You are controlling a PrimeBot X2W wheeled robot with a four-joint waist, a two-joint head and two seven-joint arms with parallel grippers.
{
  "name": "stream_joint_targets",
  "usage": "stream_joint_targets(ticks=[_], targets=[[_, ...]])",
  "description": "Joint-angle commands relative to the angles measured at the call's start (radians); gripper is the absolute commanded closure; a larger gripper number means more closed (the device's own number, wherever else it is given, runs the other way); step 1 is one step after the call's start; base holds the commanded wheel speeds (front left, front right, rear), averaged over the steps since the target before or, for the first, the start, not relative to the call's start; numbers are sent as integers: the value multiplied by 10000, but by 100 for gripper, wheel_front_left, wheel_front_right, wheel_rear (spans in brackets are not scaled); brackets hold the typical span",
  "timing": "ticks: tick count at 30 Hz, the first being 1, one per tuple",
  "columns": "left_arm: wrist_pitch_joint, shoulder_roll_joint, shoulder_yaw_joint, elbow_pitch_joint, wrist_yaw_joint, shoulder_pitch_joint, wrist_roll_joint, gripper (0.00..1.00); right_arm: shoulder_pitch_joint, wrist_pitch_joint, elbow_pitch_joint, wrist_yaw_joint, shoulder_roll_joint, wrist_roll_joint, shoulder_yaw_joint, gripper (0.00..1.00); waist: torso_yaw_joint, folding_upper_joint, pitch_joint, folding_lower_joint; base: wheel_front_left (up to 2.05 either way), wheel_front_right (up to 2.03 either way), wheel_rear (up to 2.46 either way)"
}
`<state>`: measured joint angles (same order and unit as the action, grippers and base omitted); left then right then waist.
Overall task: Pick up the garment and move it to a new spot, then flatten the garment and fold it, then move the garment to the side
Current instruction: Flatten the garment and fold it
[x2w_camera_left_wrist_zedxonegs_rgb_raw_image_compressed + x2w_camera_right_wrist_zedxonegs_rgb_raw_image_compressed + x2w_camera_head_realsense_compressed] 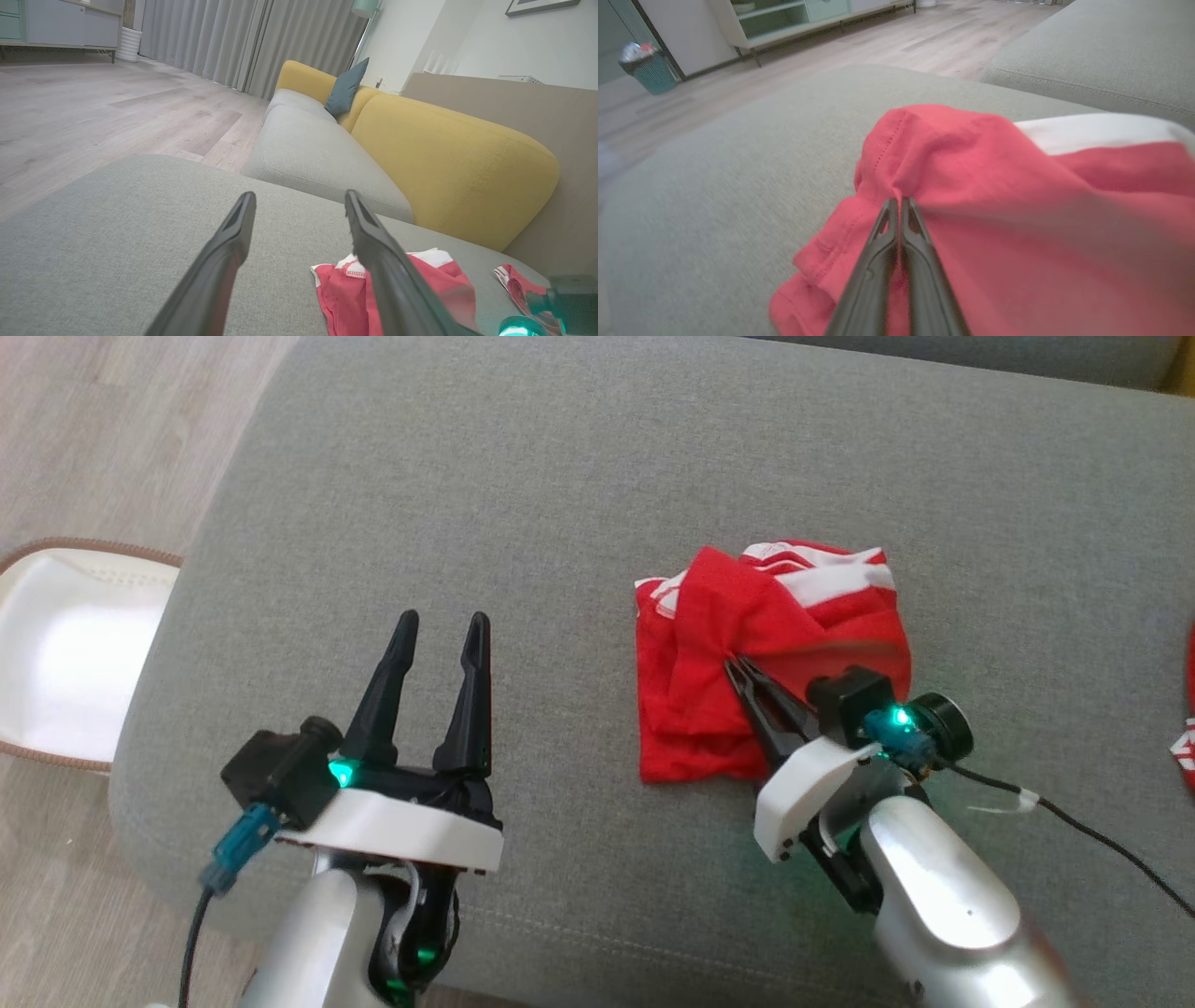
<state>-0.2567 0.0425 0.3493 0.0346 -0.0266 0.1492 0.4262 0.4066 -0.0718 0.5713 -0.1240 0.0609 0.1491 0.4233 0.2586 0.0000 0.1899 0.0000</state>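
Note:
A crumpled red garment (pixel 738 663) with white stripes lies on the grey cushion (pixel 560 504), right of centre. My right gripper (pixel 730 663) is shut on a pinch of its red cloth near the middle of the heap; in the right wrist view the closed fingertips (pixel 899 201) bite a raised fold of the garment (pixel 994 186). My left gripper (pixel 443 627) stands open over bare cushion to the left, nothing between its fingers. In the left wrist view the garment (pixel 345 289) lies partly behind the right finger (pixel 373 252).
A second red and white piece (pixel 1186 709) lies at the cushion's right edge. A white basket (pixel 65 653) stands on the wooden floor at the left. A yellow sofa back (pixel 448 158) and a blue pillow (pixel 345 88) are beyond. A black cable (pixel 1092 831) trails from the right wrist.

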Motion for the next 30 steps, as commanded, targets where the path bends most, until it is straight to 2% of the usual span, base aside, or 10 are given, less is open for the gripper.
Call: stream_joint_targets(ticks=[1,5,14,20,24,30], targets=[[-51,77,-262,-286,1,309,-39,0,406,-30,-88,-67,-105,-366,135,0,10,0,5,0,0,0,0],[-51,77,-277,-225,22,281,-64,0,517,-307,97,-67,-106,-573,-159,0,52,0,-4,0,0,0,0],[-51,77,-261,-256,2,324,0,0,836,-772,116,-67,-106,-1477,-1750,0,141,0,101,0,0,0,0],[-51,77,-140,-359,8,441,80,0,1102,-789,513,-67,-106,-2142,-2026,0,290,0,422,0,0,0,0],[-51,77,-51,-382,5,583,150,0,1477,-949,1183,-67,-106,-3221,-2558,0,524,0,815,0,0,0,0],[-51,77,5,-393,8,733,245,0,1601,-1133,2098,-67,-106,-3669,-3199,0,726,0,1130,0,0,0,0]])
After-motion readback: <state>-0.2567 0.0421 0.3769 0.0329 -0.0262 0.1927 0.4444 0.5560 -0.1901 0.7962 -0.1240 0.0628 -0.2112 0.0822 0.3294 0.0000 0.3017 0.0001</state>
